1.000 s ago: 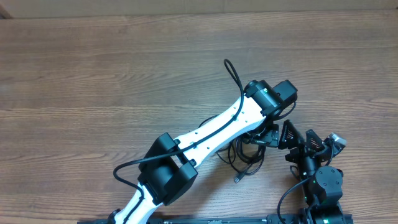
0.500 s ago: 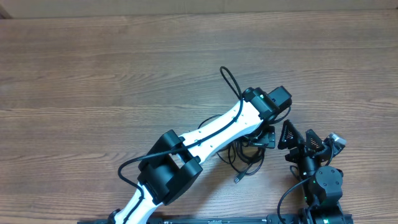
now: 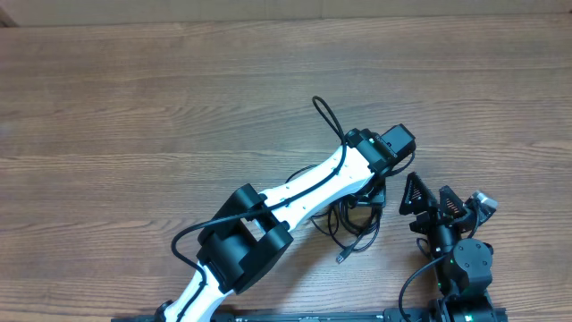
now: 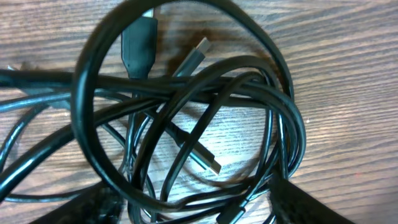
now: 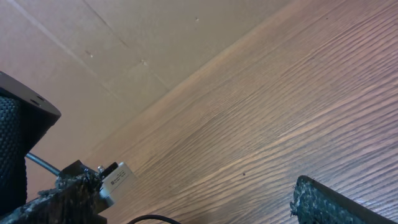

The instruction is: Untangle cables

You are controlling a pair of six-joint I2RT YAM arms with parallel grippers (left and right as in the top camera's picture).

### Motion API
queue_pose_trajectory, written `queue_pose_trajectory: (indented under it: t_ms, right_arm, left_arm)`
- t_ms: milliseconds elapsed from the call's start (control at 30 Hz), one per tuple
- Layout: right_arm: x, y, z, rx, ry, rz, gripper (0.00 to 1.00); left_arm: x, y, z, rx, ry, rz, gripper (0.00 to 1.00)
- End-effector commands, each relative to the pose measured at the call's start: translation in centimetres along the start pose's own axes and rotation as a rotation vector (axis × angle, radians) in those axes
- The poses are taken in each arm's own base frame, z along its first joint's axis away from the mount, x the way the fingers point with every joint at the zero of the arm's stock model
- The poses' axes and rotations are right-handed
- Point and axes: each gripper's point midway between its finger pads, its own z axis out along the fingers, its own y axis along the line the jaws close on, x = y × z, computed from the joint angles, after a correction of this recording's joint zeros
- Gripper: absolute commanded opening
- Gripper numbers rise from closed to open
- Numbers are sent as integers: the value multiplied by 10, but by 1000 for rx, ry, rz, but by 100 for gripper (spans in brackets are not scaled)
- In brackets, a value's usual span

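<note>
Closest to your base, your right gripper (image 3: 427,202) sits raised over the counter (image 3: 179,107). Its fingers are spread wide with nothing between them. It is just beside the cables (image 4: 289,130) and, as far as the overhead view shows, not touching them. One small plug (image 3: 341,258) trails out of the heap toward you, clear of the loops.

A little further out, your left gripper (image 4: 199,211) is down over the knot. Its wrist view shows the two fingers parted, one on either side of the bundle, with several strands running between them. Nothing is pinched yet, and whether a finger brushes a strand cannot be told.

The task looks barely begun. The cords lie in one heap on the right side of the counter, near the base. A thick loop rings thinner strands that cross and thread through each other, with a metal-tipped plug (image 4: 208,163) and a black plug body (image 4: 140,46) caught inside. No cord has been drawn free and laid apart, so all the separating is left to you. A first grip on one strand looks like the step in hand.

Beyond the heap, the wood-grain counter runs out to a cardboard wall (image 5: 155,37).

The cables and plugs carry no mark you can read. The only label is a small white tag (image 5: 115,177) on hardware in the right wrist view, and its print is too small to make out.
</note>
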Motion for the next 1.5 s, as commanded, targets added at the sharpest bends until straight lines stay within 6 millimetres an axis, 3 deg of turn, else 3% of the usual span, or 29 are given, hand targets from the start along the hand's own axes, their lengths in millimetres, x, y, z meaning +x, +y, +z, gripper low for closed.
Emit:
queue_pose_trajectory:
  t_ms: [0, 400, 600, 833, 933, 1233, 1467]
  right_arm:
    - [2, -2, 0, 3, 1, 3, 100]
    - [2, -2, 0, 3, 1, 2, 100]
    - [2, -2, 0, 3, 1, 2, 100]
    - [2, -2, 0, 3, 1, 2, 100]
    - [2, -2, 0, 3, 1, 2, 100]
    - [2, -2, 0, 3, 1, 2, 100]
    - [2, -2, 0, 3, 1, 2, 100]
  left_arm:
    - [-5, 6, 6, -23, -10, -14, 68]
    - [-14, 7, 12, -56, -73, -4, 64]
    - [-15, 11, 38, -93, -53, -4, 62]
    - [-16, 14, 42, -102, -45, -9, 37]
    - [-16, 17, 42, -108, -38, -14, 4]
    - [-19, 27, 34, -115, -22, -26, 5]
    - [-30, 27, -7, -57, -79, -27, 4]
